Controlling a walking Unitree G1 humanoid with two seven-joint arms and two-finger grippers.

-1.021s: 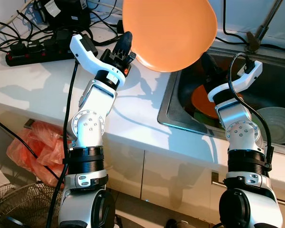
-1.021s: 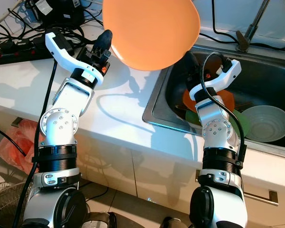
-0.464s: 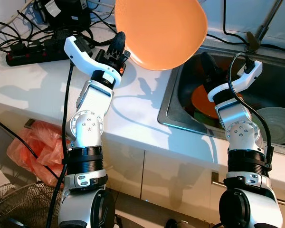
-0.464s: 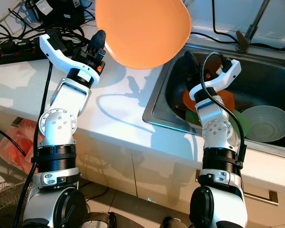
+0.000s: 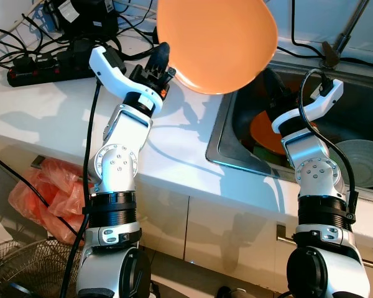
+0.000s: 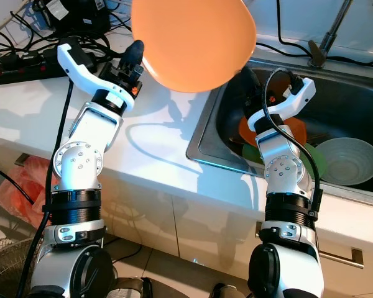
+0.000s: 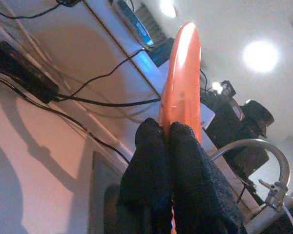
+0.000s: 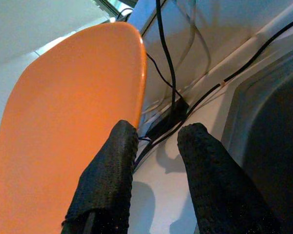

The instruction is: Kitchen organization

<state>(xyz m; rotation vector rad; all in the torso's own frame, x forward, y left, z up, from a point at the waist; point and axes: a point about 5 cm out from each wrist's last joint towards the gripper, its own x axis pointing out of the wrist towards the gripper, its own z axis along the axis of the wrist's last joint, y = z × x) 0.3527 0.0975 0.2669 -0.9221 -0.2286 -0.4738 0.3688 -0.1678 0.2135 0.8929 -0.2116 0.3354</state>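
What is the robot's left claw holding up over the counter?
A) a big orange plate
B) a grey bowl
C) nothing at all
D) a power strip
A: the left gripper is shut on the rim of the big orange plate, held up above the white counter beside the sink.

Sink (image 5: 219, 133) right of the counter (image 5: 50, 105); bowl (image 5: 363, 162) inside it.
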